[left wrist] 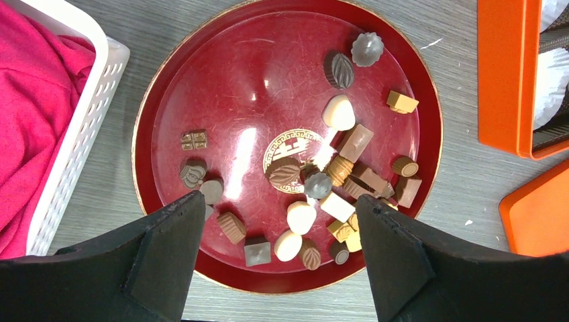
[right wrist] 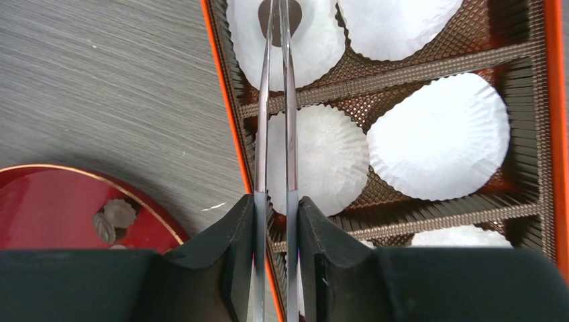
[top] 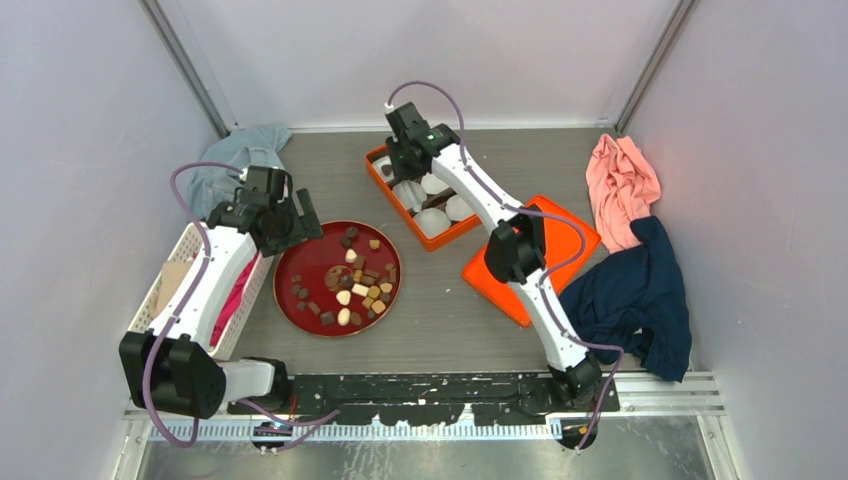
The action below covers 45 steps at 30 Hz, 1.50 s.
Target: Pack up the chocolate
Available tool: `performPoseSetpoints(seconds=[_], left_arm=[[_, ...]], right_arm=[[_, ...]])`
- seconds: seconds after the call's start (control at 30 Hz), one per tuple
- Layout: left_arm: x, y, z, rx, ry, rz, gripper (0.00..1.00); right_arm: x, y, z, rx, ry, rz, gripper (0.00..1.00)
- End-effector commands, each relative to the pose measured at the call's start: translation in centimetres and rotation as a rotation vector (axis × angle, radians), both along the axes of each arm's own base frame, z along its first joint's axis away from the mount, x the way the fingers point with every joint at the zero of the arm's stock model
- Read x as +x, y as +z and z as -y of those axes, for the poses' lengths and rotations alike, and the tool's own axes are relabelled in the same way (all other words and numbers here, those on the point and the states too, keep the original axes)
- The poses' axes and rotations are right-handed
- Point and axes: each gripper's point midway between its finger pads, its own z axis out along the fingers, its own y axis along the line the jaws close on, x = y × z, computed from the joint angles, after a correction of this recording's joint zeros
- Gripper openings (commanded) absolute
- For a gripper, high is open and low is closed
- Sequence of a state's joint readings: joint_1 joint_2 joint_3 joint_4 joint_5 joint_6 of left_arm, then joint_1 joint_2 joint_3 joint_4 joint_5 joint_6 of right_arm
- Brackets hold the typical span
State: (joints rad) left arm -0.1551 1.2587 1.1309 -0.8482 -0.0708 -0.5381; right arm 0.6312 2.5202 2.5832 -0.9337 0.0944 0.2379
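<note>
**Chocolate** [left wrist: 353,142]: many small pieces in dark, tan and cream, lying loose on the red plate [top: 300,262], most of them in its right half. One dark piece [right wrist: 296,12] is off the plate, in a paper cup [right wrist: 322,47].

**Orange box** [right wrist: 551,100]: on the table past the plate's far right edge, near it but not touching. It is divided into compartments lined with white cups, and the others in view are empty.

**Right hand** [right wrist: 276,201]: over the box's plate-side wall, pressed together on tweezers [right wrist: 290,134]. The tweezer tips reach the dark piece. Whether they grip it or only flank it cannot be told.

**Left hand** [left wrist: 280,201]: spread wide and empty, hovering above the plate's far left rim.

**Step in hand, as judged:** seating the dark piece in its cup.

**Handling note:**
- Ease the squeeze only once the piece rests on the cup's floor.
- Lift the tips straight up so the light paper is not dragged or tipped.
- Keep the blades off the box wall on the way to the plate.
</note>
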Motion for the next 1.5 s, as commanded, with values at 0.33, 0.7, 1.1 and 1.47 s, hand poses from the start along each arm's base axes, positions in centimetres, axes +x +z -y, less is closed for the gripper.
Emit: performPoseSetpoints(seconds=[0.33,0.7,1.1,1.47], left_arm=[[1.4,2.2,-0.9,0.047,0.009,0.067,0.83],[1.8,3.0,-1.4,0.077,0.020,0.078,0.84],[1.2,2.8,-1.6,0.082,0.026,0.072,0.84],[1.1,2.2,-1.4,0.073,0.015,0.060,0.84]], right_arm=[[-9.7,11.9,1.0,0.139,0.123,0.024,0.15],[-21.9,6.9,0.3,-0.022,0.218,-0.047,0.17],[-23.1,2.7,-2.2,-0.143,0.218,-0.045,0.36],[-22.1,0.3,-2.6,-0.143,0.157,-0.060,0.47]])
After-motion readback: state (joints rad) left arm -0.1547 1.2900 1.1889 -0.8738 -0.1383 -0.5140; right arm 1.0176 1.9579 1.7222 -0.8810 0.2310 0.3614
